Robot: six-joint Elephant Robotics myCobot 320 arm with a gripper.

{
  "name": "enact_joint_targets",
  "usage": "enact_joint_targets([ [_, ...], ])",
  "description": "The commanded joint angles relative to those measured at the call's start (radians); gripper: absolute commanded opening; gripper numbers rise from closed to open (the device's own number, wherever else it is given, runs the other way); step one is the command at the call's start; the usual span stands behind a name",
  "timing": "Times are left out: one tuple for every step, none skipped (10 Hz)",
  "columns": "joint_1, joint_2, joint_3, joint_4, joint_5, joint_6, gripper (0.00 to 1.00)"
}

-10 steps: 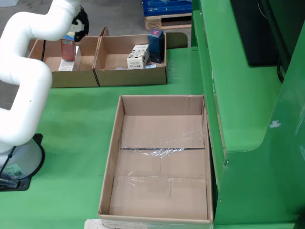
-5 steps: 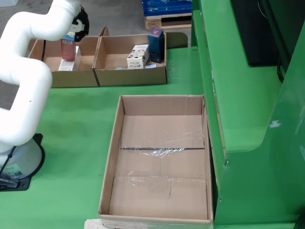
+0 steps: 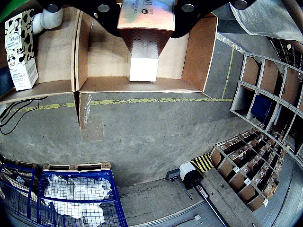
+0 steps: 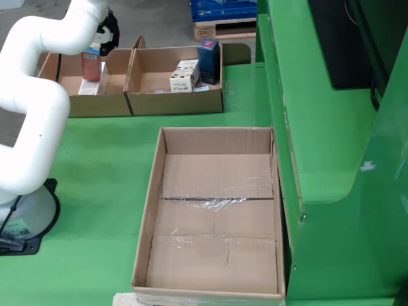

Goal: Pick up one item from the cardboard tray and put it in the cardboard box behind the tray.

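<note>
White arm [image 4: 32, 95] reached over left box [image 4: 83, 89] at 11 o'clock in the fixed view, gripper [image 3: 144, 19] clamped on red carton [image 4: 91, 64], suspended inside that box, tray [image 4: 213, 217] bare, 2 cartons in right box [image 4: 175, 83].

The arm [image 4: 35, 95] is glossy white, built of thick rounded tubular segments with smooth bulging joints. Its flared pale grey base [image 4: 29, 217] sits on a black plate, with a label on the side. The gripper [image 3: 142, 12] is black, with round silver screws.
</note>
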Motion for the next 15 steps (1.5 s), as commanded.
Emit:
enact_joint_targets([
  [0.002, 0.018, 0.018, 0.008, -0.002, 0.004, 0.0],
  [0.002, 0.018, 0.018, 0.008, -0.002, 0.004, 0.0],
  [0.002, 0.018, 0.018, 0.008, -0.002, 0.004, 0.0],
  [0.002, 0.018, 0.018, 0.008, -0.002, 0.004, 0.1],
  [0.002, 0.018, 0.018, 0.008, -0.002, 0.004, 0.2],
  [0.002, 0.018, 0.018, 0.008, -0.002, 0.004, 0.3],
  [0.002, 0.018, 0.018, 0.008, -0.002, 0.004, 0.4],
  [0.002, 0.018, 0.018, 0.008, -0.002, 0.004, 0.5],
  [0.002, 0.018, 0.018, 0.008, -0.002, 0.004, 0.6],
  [0.002, 0.018, 0.018, 0.008, -0.002, 0.004, 0.7],
  [0.002, 0.018, 0.018, 0.008, -0.002, 0.004, 0.8],
  [0.002, 0.018, 0.018, 0.008, -0.002, 0.004, 0.9],
  [0.002, 0.018, 0.018, 0.008, -0.002, 0.004, 1.0],
  [0.002, 0.018, 0.018, 0.008, -0.002, 0.004, 1.0],
  [0.002, 0.018, 0.018, 0.008, -0.002, 0.004, 1.0],
])
